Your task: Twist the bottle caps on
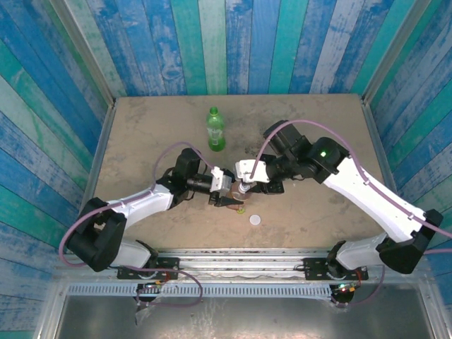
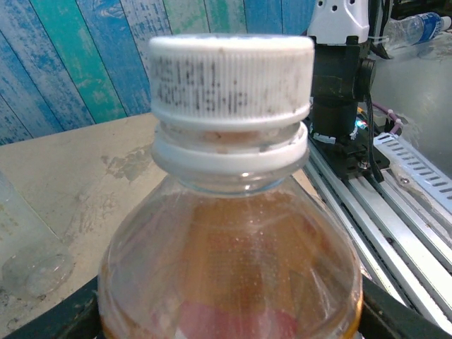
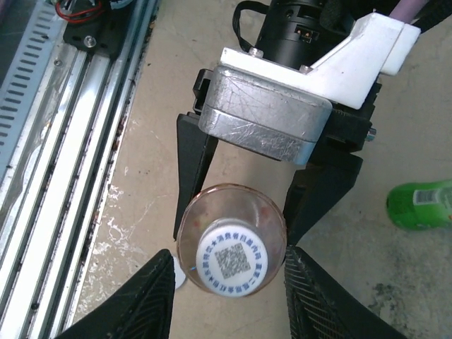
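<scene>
While the left claw grips the amber bottle by its body, one black prong pressed to each side, the bottle is held upright well above the surface near the middle, a little toward the near edge. A white cap sits on the bottle's neck, just above the white collar ring. From the left wrist it looks level, and a thin gap shows between cap and ring. From the right wrist the cap's top carries a printed square code.

The right claw hangs over the bottle's top with its jaws parted. Its two dark fingers stand one on each side of the cap, set wider than the cap and about as wide as the bottle's shoulders. They appear to stand clear of the cap, though from this angle I cannot be sure how high they are above it.

A green bottle stands upright farther back on the surface, well apart from both claws. Part of a clear bottle shows at the left edge of the left wrist view, beside the amber one. A loose white cap lies flat on the surface just in front of the held bottle, between it and the metal rails at the near edge.
</scene>
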`<state>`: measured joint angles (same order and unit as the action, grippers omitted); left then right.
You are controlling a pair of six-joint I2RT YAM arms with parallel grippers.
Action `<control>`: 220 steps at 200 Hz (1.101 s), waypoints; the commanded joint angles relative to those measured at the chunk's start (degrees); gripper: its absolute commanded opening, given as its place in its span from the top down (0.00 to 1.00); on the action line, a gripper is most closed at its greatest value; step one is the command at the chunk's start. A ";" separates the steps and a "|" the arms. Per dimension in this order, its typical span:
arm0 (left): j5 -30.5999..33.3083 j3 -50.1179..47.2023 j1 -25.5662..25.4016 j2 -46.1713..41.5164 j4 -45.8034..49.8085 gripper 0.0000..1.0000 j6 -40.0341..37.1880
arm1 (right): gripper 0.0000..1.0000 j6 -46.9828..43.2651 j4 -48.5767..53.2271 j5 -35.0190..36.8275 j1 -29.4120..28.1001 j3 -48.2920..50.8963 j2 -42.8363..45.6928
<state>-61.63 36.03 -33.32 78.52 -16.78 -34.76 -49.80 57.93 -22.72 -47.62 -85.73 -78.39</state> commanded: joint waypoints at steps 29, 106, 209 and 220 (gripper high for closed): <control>-0.44 1.24 0.18 -2.76 0.04 0.41 0.02 | 0.59 -2.25 2.53 -0.73 -0.41 -1.81 -3.12; 0.21 0.32 0.14 -3.17 -3.49 0.40 2.50 | 0.75 -1.76 2.45 0.48 -0.42 -1.96 -4.23; 45.09 -3.59 -4.27 2.03 -43.22 0.43 21.95 | 0.90 56.13 -13.54 27.77 -1.34 4.97 -2.13; 49.41 -4.19 -5.99 2.32 -44.27 0.43 19.46 | 0.93 63.90 -13.39 31.96 -1.48 5.05 -2.18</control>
<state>-28.73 31.86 -36.75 79.46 -45.34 -17.21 -9.19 41.89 -1.32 -47.72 -83.77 -79.26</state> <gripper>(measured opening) 0.639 0.307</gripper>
